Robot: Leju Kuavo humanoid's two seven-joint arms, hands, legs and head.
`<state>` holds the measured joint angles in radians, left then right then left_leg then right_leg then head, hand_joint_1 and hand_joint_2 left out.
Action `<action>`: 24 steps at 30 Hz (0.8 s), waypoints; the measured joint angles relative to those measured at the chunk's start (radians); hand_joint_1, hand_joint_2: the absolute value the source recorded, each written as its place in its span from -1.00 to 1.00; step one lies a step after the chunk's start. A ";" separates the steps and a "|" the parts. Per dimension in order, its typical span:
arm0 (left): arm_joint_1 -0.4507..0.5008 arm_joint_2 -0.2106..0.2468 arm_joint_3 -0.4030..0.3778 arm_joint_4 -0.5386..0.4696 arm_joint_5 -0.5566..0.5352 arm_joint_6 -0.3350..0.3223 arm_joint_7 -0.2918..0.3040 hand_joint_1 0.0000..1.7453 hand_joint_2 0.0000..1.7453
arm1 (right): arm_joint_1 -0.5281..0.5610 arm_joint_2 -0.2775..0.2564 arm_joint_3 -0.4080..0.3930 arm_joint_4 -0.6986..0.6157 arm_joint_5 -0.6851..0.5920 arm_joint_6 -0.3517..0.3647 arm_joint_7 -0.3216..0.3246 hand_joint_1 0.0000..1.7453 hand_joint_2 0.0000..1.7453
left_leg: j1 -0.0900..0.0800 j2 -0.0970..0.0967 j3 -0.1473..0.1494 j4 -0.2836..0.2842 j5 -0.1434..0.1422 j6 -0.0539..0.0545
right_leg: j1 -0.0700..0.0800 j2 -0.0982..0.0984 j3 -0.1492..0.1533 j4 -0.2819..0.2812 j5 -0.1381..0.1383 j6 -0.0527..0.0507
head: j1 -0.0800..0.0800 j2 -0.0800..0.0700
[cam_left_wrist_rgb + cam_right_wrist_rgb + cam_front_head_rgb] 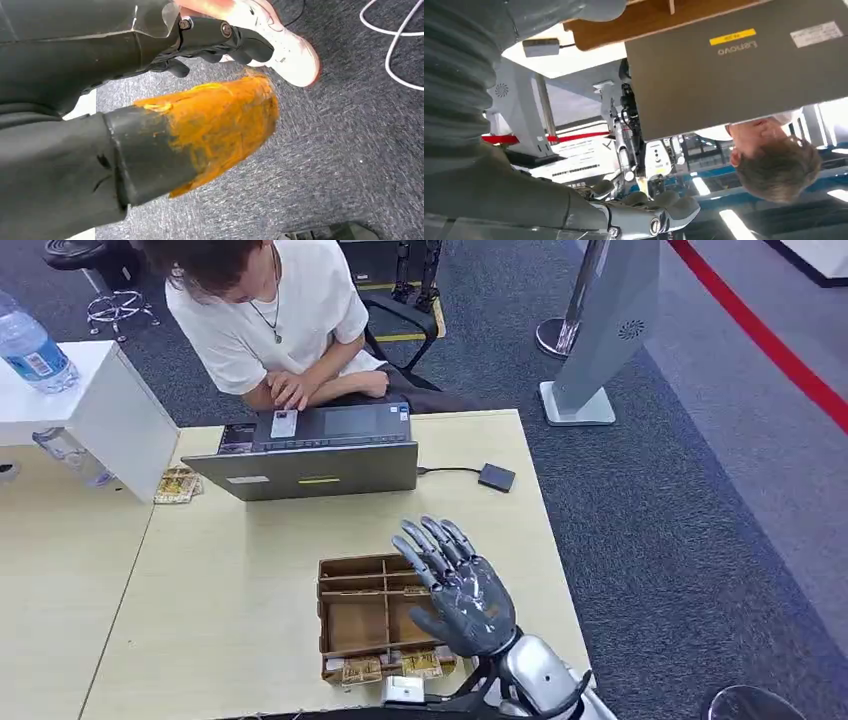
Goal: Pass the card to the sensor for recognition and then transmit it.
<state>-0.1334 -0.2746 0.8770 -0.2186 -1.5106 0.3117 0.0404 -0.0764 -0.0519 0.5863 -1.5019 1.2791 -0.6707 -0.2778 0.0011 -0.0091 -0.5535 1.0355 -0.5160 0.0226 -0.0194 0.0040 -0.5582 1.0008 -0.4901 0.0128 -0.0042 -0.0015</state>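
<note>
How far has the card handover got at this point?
The pass looks done: a card lies on the laptop by the person's hand. The right hand is open and empty above the wooden organizer. Whether the sensor read it cannot be told.

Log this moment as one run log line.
right hand: open, raised over card box | card: none held | card reader: beside laptop | left hand: hanging near floor

Right hand (pixel 455 580): dark grey metallic fingers, glossy palm shell, silver wrist. Left hand (pixel 220 42): black fingers w/ visible screws, thumb smeared orange.
</note>
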 joint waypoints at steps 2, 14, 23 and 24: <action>-0.002 -0.002 0.000 0.000 0.000 -0.001 -0.001 -1.00 -1.00 | -0.005 -0.005 0.013 0.004 0.001 0.008 0.006 -1.00 1.00 | 0.000 0.000 0.000 0.000 0.000 0.000 | 0.000 0.000 0.000 0.000 0.000 0.000 | 0.000 0.000; -0.008 -0.011 -0.001 0.000 -0.002 -0.008 -0.008 -1.00 -1.00 | -0.031 -0.039 0.073 0.027 -0.013 0.085 0.061 -1.00 1.00 | 0.000 0.000 0.000 0.000 0.000 0.000 | 0.000 0.000 0.000 0.000 0.000 0.000 | 0.000 0.000; -0.009 -0.011 -0.005 0.000 -0.005 -0.009 -0.008 -1.00 -1.00 | -0.055 -0.053 0.094 0.060 -0.027 0.129 0.102 -1.00 1.00 | 0.000 0.000 0.000 0.000 0.000 0.000 | 0.000 0.000 0.000 0.000 0.000 0.000 | 0.000 0.000; -0.009 -0.011 -0.005 0.000 -0.005 -0.009 -0.008 -1.00 -1.00 | -0.057 -0.053 0.094 0.064 -0.027 0.131 0.106 -1.00 1.00 | 0.000 0.000 0.000 0.000 0.000 0.000 | 0.000 0.000 0.000 0.000 0.000 0.000 | 0.000 0.000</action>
<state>-0.1422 -0.2857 0.8717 -0.2186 -1.5156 0.3025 0.0324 -0.1336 -0.1053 0.6806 -1.4378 1.2516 -0.5398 -0.1717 0.0011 -0.0092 -0.5536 1.0355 -0.5160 0.0226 -0.0194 0.0039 -0.5582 1.0008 -0.4902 0.0128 -0.0042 -0.0015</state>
